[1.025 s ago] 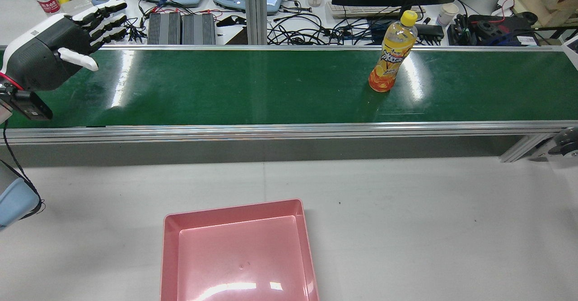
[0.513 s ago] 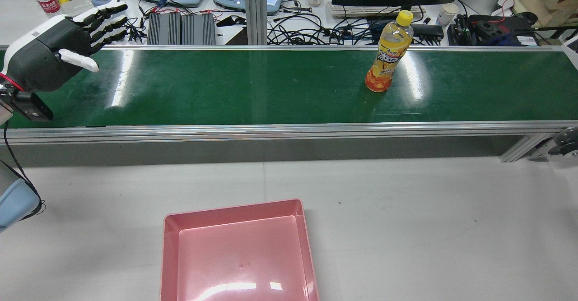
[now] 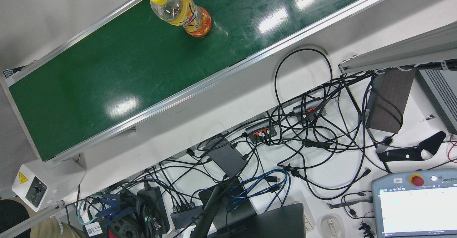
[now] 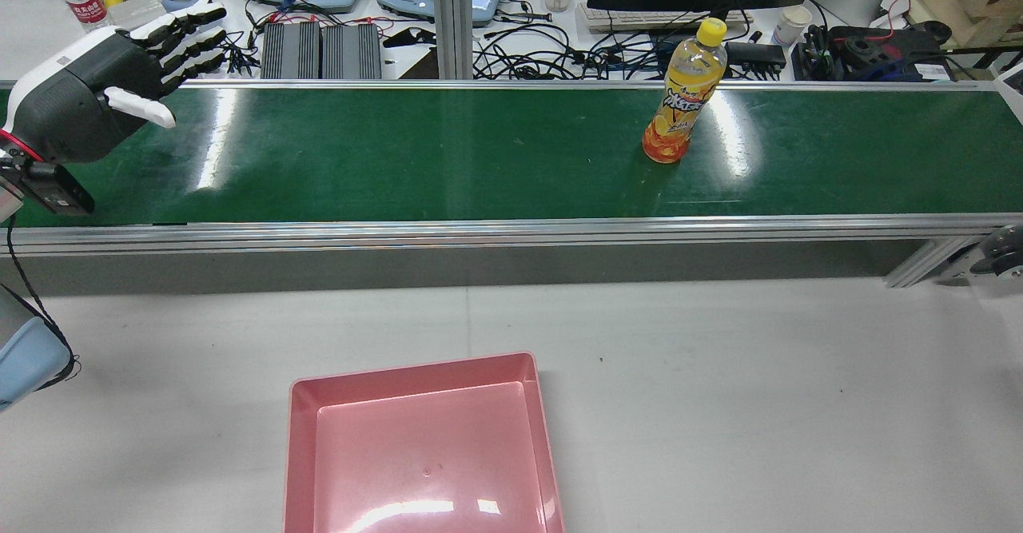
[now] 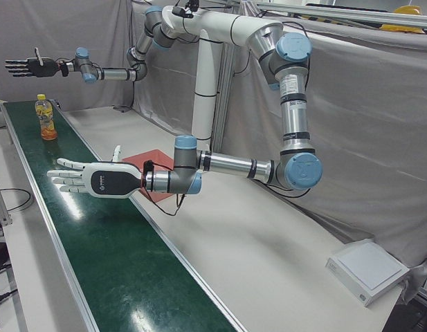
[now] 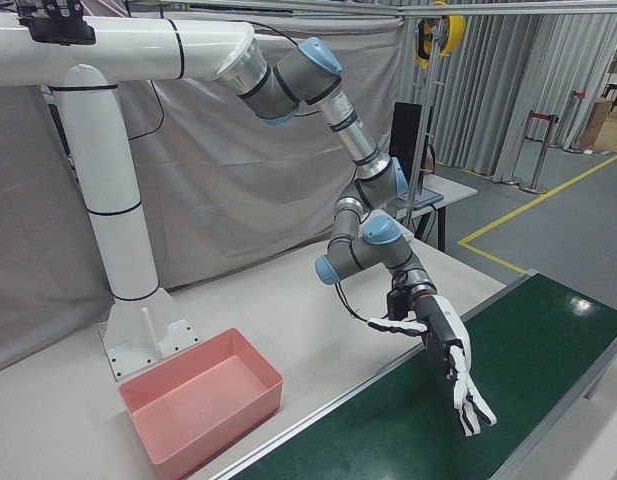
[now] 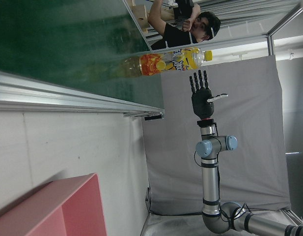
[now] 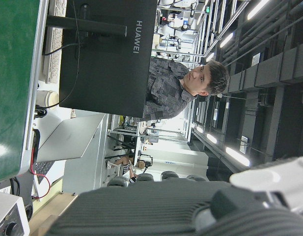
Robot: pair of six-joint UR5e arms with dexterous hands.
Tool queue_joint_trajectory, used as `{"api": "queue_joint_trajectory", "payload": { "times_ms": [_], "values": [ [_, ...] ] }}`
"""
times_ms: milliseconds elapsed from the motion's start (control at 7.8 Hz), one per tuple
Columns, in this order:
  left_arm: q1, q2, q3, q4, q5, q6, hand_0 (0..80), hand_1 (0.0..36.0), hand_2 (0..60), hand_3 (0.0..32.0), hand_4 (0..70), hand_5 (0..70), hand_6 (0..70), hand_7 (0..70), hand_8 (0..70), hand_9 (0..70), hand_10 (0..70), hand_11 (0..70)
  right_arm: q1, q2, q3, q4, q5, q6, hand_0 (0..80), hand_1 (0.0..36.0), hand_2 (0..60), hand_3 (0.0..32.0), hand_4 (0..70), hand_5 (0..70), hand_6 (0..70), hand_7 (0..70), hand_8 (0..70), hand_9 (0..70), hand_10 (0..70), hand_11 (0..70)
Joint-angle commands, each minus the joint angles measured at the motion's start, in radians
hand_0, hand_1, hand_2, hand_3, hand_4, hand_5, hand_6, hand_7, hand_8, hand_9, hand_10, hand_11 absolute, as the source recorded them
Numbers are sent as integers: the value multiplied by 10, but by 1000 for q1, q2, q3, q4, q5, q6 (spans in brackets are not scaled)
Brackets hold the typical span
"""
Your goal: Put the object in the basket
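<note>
Front view: no hand shows. The bottle (image 3: 180, 11) stands upright on the belt (image 3: 107, 70), near its far rail.

Rear view: the left hand (image 4: 88, 93) hovers over the belt's end, released, fingers straight and apart, holding nothing. The bottle is well apart from it, far off to the hand's right along the belt. Over the last second the bottle has slid a little nearer to this hand, while the hand has barely stirred. That suggests the belt is bringing the bottle to a waiting hand, so the grasp has not begun. The basket (image 4: 411, 371) sits empty on the table, behind the hand and to its right, on the robot's side of the belt.

Left-front view: the left hand is held on edge over the belt, thumb up. The bottle is far ahead of its fingertips. The right hand (image 5: 30, 66) hangs high beyond the bottle, also open with fingers spread, well above the cap.

Right-front view: what I take to be the left hand reaches out over the belt, fingers splayed and empty, with the basket well behind it.

Left hand view: the bottle stands straight ahead down the belt, with the right hand open above and past it. A corner of the basket is close by on the table side.

Right hand view: a strip of belt, a monitor, a laptop and a person show. The bottle is out of sight, so this hand is probably not aimed at it.
</note>
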Motion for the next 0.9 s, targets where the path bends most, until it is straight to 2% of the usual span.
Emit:
{"api": "queue_joint_trajectory", "payload": {
  "times_ms": [0, 384, 769],
  "values": [
    [3, 2, 3, 0, -2, 11, 512, 67, 0, 42, 126, 136, 0, 0, 60, 62, 59, 97, 0, -1, -1, 0, 0, 0, 0, 0, 0, 0, 0, 0, 0, 0, 0, 0, 0, 0],
    [2, 0, 6, -2, -2, 31, 502, 55, 0, 42, 123, 134, 0, 0, 60, 62, 58, 95, 0, -1, -1, 0, 0, 0, 0, 0, 0, 0, 0, 0, 0, 0, 0, 0, 0, 0],
    [2, -2, 6, -3, -2, 27, 505, 61, 0, 36, 129, 139, 0, 0, 62, 65, 63, 102, 0, -1, -3, 0, 0, 0, 0, 0, 0, 0, 0, 0, 0, 0, 0, 0, 0, 0]
  ]
}}
